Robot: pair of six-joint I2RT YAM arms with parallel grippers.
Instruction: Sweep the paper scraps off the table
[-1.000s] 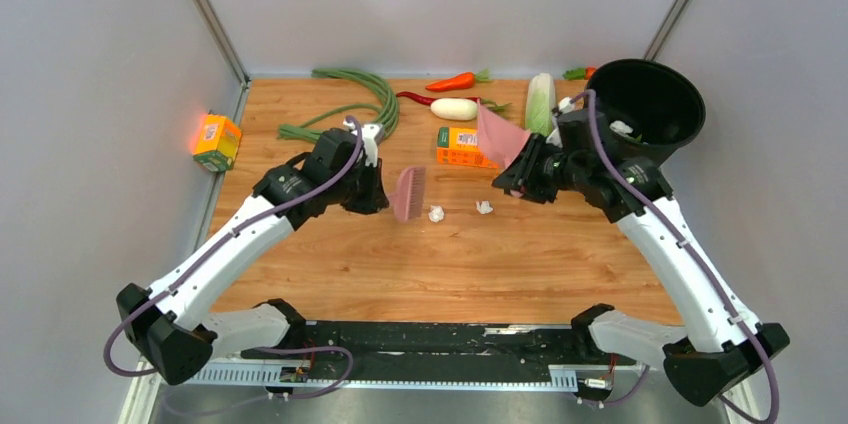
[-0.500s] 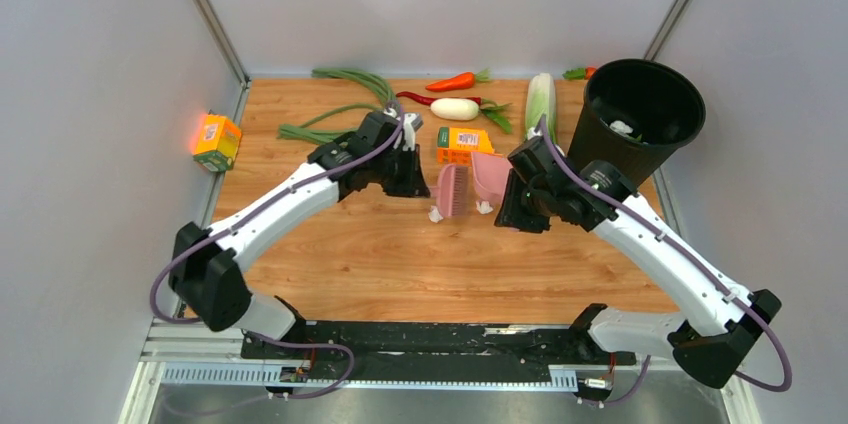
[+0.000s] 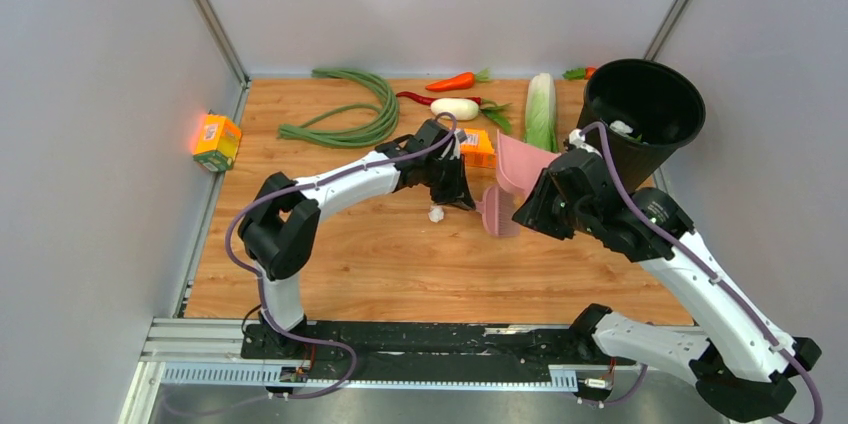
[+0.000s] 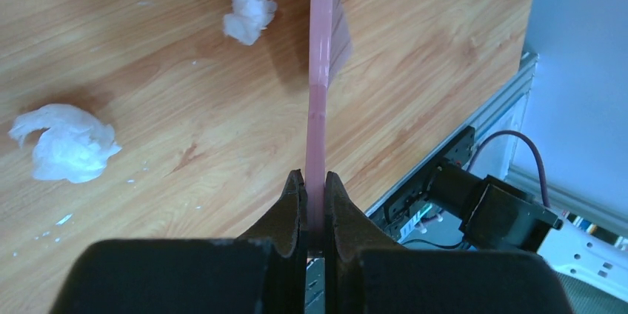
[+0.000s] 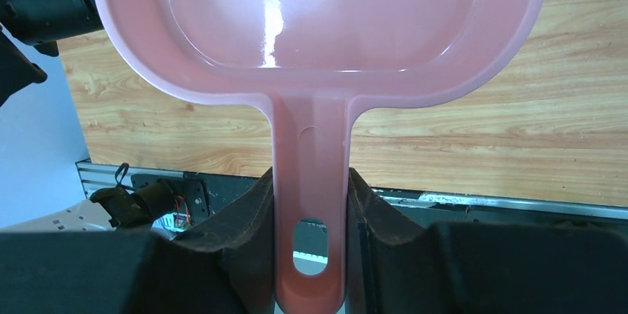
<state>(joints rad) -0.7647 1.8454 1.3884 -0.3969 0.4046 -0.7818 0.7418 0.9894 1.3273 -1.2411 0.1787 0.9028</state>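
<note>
I'm in a robot lab test cell. Evidence: plain grey panel walls [image 3: 100,94] on bare metal posts [image 3: 205,9] box in my wood-grain table [image 3: 400,264], and a slotted aluminium rail [image 3: 400,374] runs along its near edge. A carrot [image 3: 452,81] and green beans [image 3: 350,109] lie along the back.

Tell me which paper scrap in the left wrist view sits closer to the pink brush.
The smaller scrap at the top, just beside the pink brush; the bigger scrap lies far off toward the left edge.

The dustpan [image 5: 318,25] is glossy smooth plastic, the paper scraps [image 4: 65,144] crumpled, the table [image 4: 185,107] wood-grain, perhaps laminate.
</note>
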